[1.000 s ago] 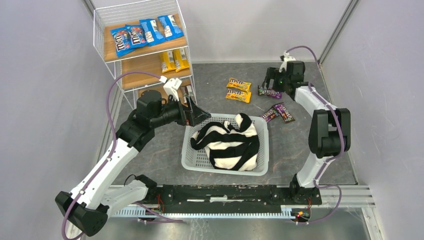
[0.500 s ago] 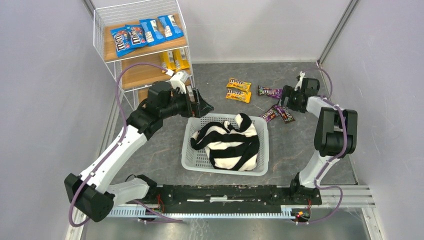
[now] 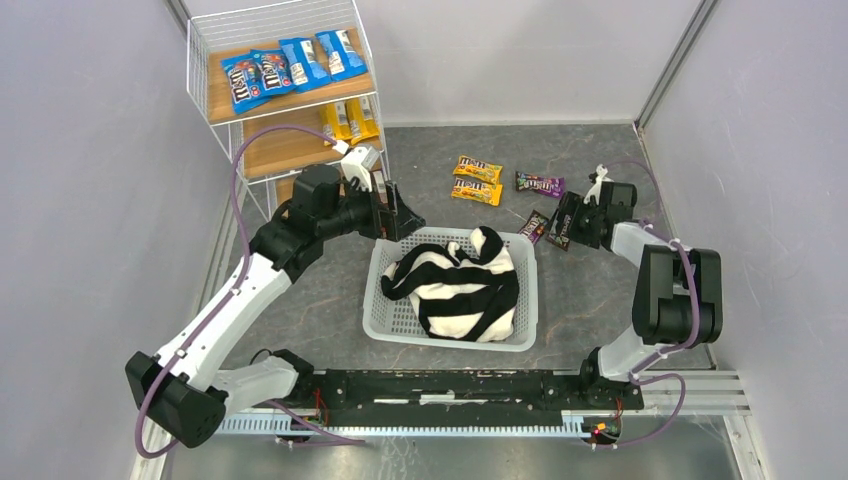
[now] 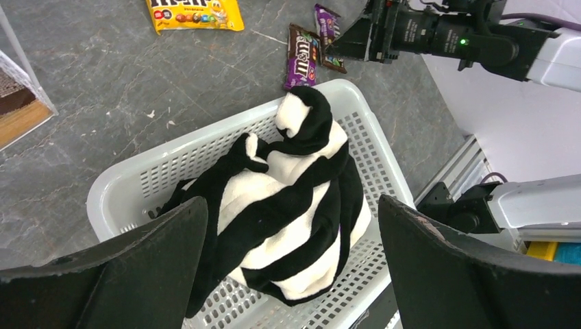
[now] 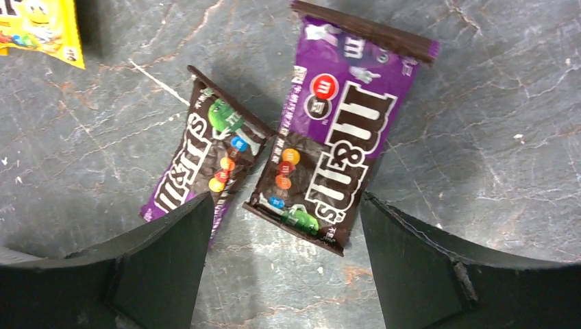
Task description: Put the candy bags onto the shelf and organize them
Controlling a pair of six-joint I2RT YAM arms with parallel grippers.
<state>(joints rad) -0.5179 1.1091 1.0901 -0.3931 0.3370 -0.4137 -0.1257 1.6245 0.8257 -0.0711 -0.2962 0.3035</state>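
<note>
The right gripper (image 5: 286,205) was wide open above a purple candy bag (image 5: 334,161); the left gripper (image 4: 291,205), also wide, above the basket (image 4: 123,179).

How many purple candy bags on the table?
3. Far purple bag: right of the loose yellow bags. Narrow purple bag and wide purple bag: side by side under the right gripper. Shelf's bottom tier is hidden.

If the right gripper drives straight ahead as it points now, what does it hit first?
Probably the larger purple candy bag, lying flat under the right gripper, between its open fingers; the smaller bag sits off toward one finger. Depth is unclear.
</note>
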